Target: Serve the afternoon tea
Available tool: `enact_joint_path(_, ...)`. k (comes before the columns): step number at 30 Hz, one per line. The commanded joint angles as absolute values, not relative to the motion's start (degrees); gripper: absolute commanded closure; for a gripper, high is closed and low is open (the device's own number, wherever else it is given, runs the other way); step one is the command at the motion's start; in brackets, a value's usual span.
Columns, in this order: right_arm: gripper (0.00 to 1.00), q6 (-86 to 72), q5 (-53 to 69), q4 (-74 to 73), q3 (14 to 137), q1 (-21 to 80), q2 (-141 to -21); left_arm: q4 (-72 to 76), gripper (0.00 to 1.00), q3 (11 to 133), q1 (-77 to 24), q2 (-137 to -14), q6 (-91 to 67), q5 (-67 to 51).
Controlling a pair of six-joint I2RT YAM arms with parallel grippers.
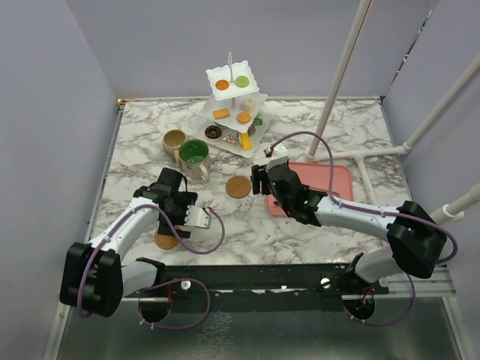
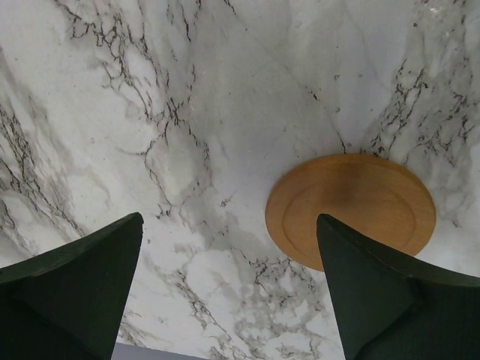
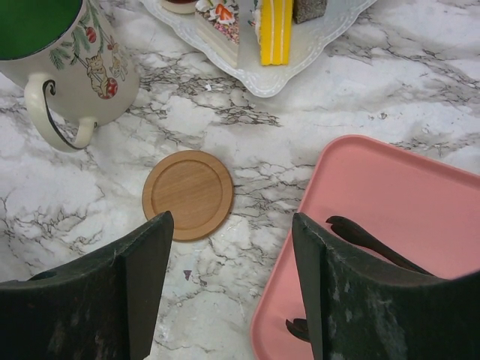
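Right gripper [image 3: 231,225]: jaws parted, nothing held; the mid-tabletop coaster [image 3: 187,195] is seen just to its left. Left gripper [image 2: 229,221]: jaws spread wide, empty.

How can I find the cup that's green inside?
Look for the tall white three-tier stand at the back of the marble table. Just left of it, a bit nearer, two mugs stand side by side. Yours is the nearer mug, bright green inside with little pictures on its side; the other mug is beige inside.
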State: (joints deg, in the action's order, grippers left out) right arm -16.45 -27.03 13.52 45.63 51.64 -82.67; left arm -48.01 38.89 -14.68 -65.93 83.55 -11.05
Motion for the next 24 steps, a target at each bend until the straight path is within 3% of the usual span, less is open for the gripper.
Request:
enact_joint_path(1,0.3,-18.1,-30.4,12.1,47.3,51.5,-80.1,-39.7,0.01,36.1,-17.0,-67.8,88.3,-6.5)
enact_joint_path(12,0.27,-18.1,-30.8,12.1,46.9,48.3,-78.8,-35.2,0.01,34.1,-26.0,-71.8,91.0,-5.6)
enact_joint_path(24,0.27,-19.2,-29.3,11.8,43.5,43.0,-76.1,-28.7,0.01,49.5,-39.9,-90.4,80.4,-2.2)
